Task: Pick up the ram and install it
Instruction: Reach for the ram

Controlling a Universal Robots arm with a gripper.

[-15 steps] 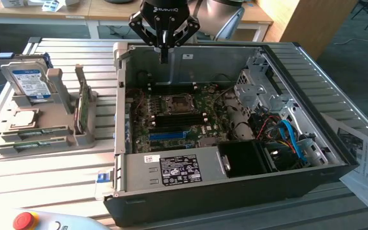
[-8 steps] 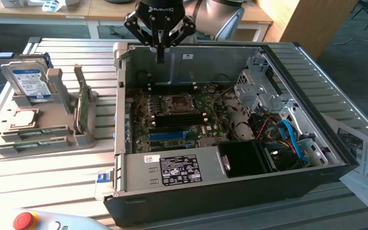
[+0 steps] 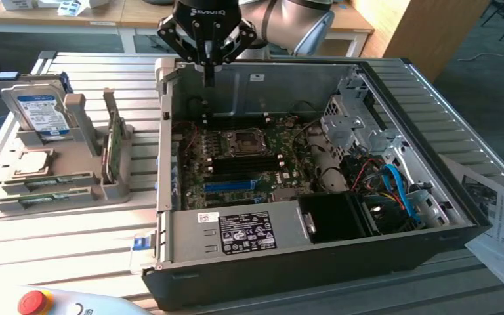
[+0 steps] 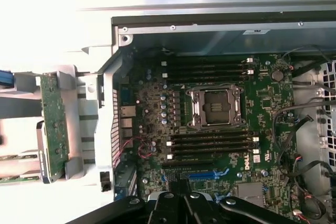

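- Black two-finger gripper hangs above the far side of the open black computer case, tips pointing down near the case's far wall. Fingers are drawn tight together with nothing seen between them, so judged empty.
- In the wrist view the gripper looks down into the case at the green motherboard. The silver CPU socket sits mid-board, with black memory slots on either side of it.
- The ram, a long thin green circuit-board stick, is not picked up. It lies flat in the low part of a grey plastic parts holder, outside the case on the exterior view's left. A second like strip lies just beside it.
- Key relation: the ram is well apart from the fingers, out past the case's side wall on the exterior view's left. The gripper is over the case, not over the holder.
- The ram's long axis runs toward the case's side wall, roughly in line with the memory slots inside the case. That is a judgement, since the stick is small.
- Same holder, outside the case: a silver hard drive with blue label stands upright, and a broad green circuit card stands on edge close to the case wall. Neither is the ram.
- Task judged at its start, with no contact with the ram. The memory slots in the case look empty.
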